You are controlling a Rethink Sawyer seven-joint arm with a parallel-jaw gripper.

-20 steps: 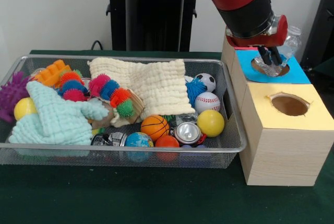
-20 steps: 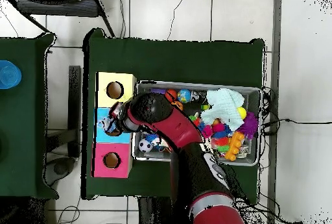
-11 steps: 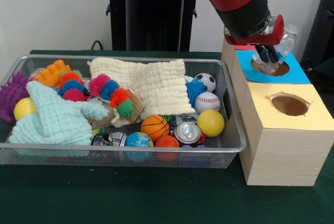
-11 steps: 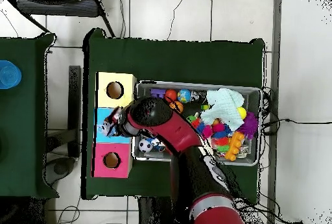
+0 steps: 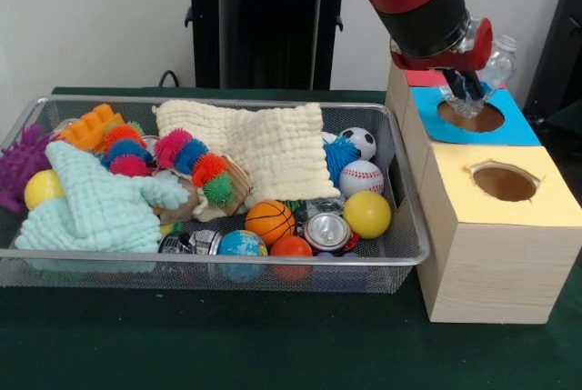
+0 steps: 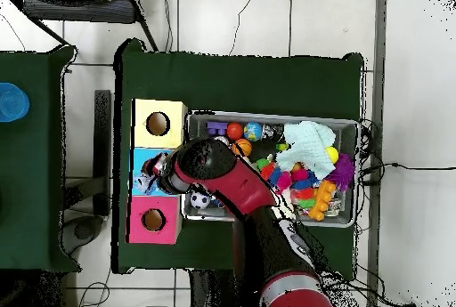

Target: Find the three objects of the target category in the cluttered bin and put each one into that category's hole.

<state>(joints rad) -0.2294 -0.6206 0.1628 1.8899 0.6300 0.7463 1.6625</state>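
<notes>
A clear plastic bottle hangs tilted over the round hole of the blue-topped box, its lower end just above the opening. My gripper is shut on the bottle's lower part. In the overhead view the gripper covers the blue box, and the bottle is hard to make out there. The wire bin to the left holds a silver can, a second can, several balls, spiky toys and two cloths.
The yellow-topped box with its own hole stands in front of the blue one, and a pink-topped box behind it. The arm crosses above the bin. Dark equipment stands behind the table.
The gripper has shifted a little with the bottle, keeping its lower end at the blue box's hole. Nothing in the bin has moved.
</notes>
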